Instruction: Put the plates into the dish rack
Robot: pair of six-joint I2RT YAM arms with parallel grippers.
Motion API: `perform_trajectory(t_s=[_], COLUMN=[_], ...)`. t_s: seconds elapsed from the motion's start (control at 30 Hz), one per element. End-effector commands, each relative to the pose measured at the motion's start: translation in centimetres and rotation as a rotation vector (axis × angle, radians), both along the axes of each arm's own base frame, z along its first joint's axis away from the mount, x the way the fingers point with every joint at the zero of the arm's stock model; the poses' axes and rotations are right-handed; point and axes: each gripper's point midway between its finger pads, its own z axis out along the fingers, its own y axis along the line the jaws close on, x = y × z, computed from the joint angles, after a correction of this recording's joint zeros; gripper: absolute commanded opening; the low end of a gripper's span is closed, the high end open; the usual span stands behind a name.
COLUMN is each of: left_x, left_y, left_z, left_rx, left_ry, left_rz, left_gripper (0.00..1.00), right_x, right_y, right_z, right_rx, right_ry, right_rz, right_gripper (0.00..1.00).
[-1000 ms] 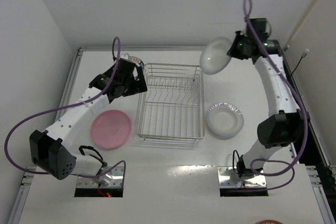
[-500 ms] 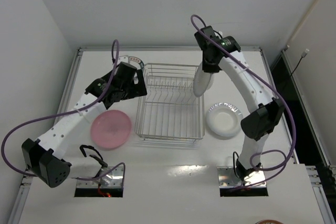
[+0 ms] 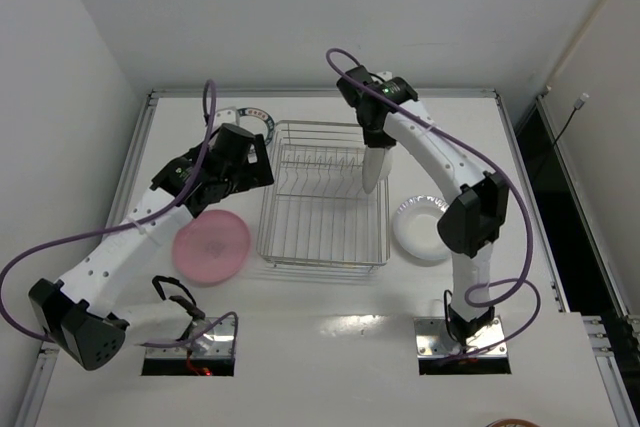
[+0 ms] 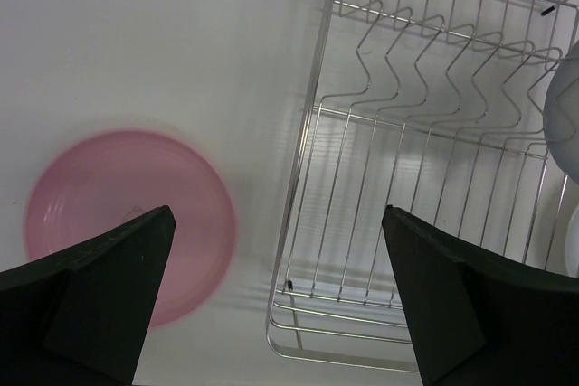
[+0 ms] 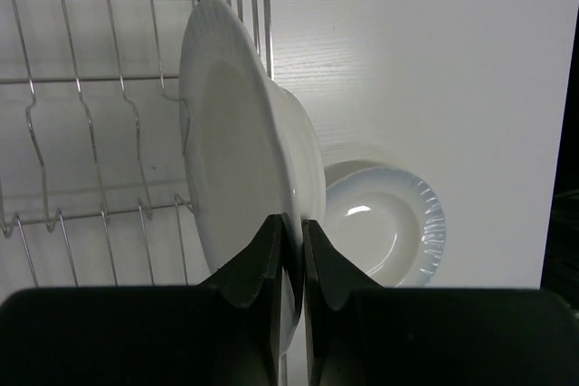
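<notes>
My right gripper (image 3: 372,139) is shut on the rim of a plain white plate (image 3: 375,167) and holds it on edge over the right side of the silver wire dish rack (image 3: 268,197). In the right wrist view the fingers (image 5: 293,223) pinch this plate (image 5: 235,142) beside the rack's tines (image 5: 90,79). The ribbed white plate (image 3: 424,229) lies on the table right of the rack. The pink plate (image 3: 211,245) lies left of it. My left gripper (image 3: 246,161) is open and empty above the rack's left wall (image 4: 303,133), with the pink plate (image 4: 127,223) below. The blue-rimmed plate (image 3: 256,117) is partly hidden behind the left arm.
The rack holds no plates on its tines. White walls close the table at the back and left. A dark gap runs along the right edge (image 3: 560,207). Both arm bases sit at the near edge.
My right arm swung left from the far right corner, carrying the white plate and turning it on edge over the rack's right side. My left gripper shifted slightly left and nearer.
</notes>
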Motion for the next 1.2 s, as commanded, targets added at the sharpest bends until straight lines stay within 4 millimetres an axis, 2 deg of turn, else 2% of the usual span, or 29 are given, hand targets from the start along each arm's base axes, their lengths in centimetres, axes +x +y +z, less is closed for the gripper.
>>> perform_trajectory(t_s=[0.0, 0.13, 0.2, 0.27, 0.3, 0.57, 0.63, 0.7, 0.77, 0.83, 1.0, 1.17], left_x=[-0.5, -0.6, -0.6, -0.6, -0.5, -0.6, -0.5, -0.5, -0.5, -0.5, -0.7, -0.5], left_y=[0.7, 0.9, 0.9, 0.9, 0.8, 0.7, 0.6, 0.6, 0.5, 0.5, 0.6, 0.5], left_z=[0.8, 1.1, 1.1, 1.1, 0.8, 0.4, 0.5, 0.5, 0.5, 0.5, -0.2, -0.1], left_rx=[0.016, 0.017, 0.017, 0.017, 0.022, 0.021, 0.016, 0.016, 0.011, 0.011, 0.021, 0.016], left_ry=[-0.030, -0.041, -0.041, -0.041, -0.033, -0.022, -0.030, -0.030, -0.027, -0.026, -0.011, -0.019], left_rz=[0.006, 0.013, 0.013, 0.013, 0.012, 0.006, 0.006, 0.006, -0.001, -0.001, -0.001, -0.001], left_gripper=[1.00, 1.00, 1.00, 1.00, 1.00, 1.00, 1.00, 1.00, 1.00, 1.00, 1.00, 1.00], right_x=[1.4, 1.2, 0.7, 0.5, 0.3, 0.3, 0.2, -0.1, -0.3, -0.5, -0.2, -0.3], right_y=[0.7, 1.6, 2.7, 2.9, 3.6, 4.5, 4.6, 5.2, 5.7, 6.0, 6.1, 5.8], right_z=[1.0, -0.3, -1.4, -2.2, -2.5, -2.1, -2.2, -2.3, -2.6, -2.2, -0.6, -0.6], right_rx=[-0.007, -0.031, -0.022, -0.023, -0.006, 0.017, 0.022, 0.032, 0.027, 0.032, 0.045, 0.032], right_ry=[-0.067, -0.035, -0.001, 0.022, 0.029, 0.027, 0.036, 0.043, 0.051, 0.042, -0.002, 0.001], right_rz=[-0.008, 0.020, 0.049, 0.054, 0.070, 0.095, 0.109, 0.123, 0.135, 0.144, 0.151, 0.146], right_gripper=[0.00, 0.00, 0.00, 0.00, 0.00, 0.00, 0.05, 0.21, 0.23, 0.30, 0.31, 0.33])
